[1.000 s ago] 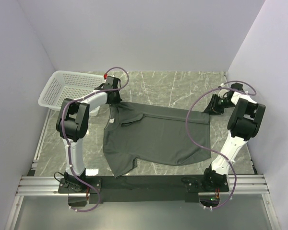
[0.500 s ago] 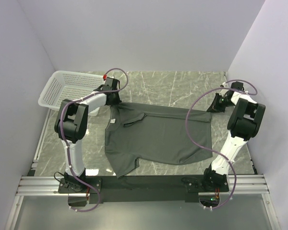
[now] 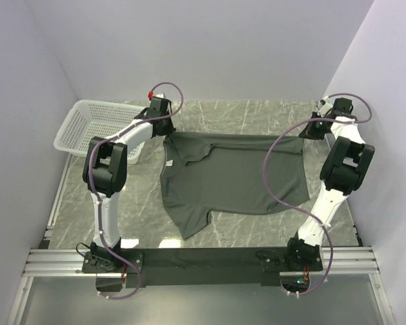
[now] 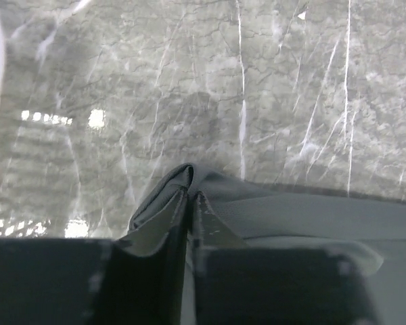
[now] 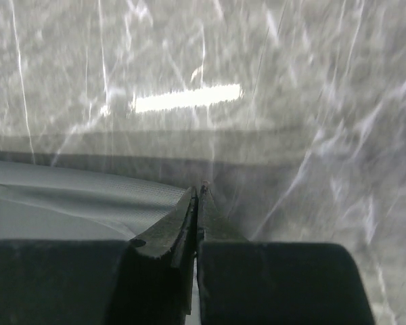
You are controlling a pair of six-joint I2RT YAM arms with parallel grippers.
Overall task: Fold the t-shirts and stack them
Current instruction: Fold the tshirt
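Note:
The dark grey-green t-shirt (image 3: 230, 179) lies spread on the marble table, its far edge pulled taut between my two grippers. A small white neck label (image 3: 169, 162) shows near its left side. My left gripper (image 3: 165, 131) is shut on the shirt's far-left corner; in the left wrist view a fold of the t-shirt (image 4: 271, 213) is pinched at the left gripper (image 4: 190, 192). My right gripper (image 3: 307, 133) is shut on the far-right corner. The right wrist view shows the t-shirt (image 5: 74, 196) running in to the closed tips of the right gripper (image 5: 199, 191).
A white plastic mesh basket (image 3: 88, 125) stands at the far left, beside the left arm. Purple-grey walls close in the table on three sides. The arms' base rail (image 3: 203, 261) runs along the near edge. Purple cables loop off both arms.
Both grippers have moved toward the far wall, dragging the t-shirt away from the near edge. The right gripper closed on the shirt's corner. The far edge is now stretched straight.

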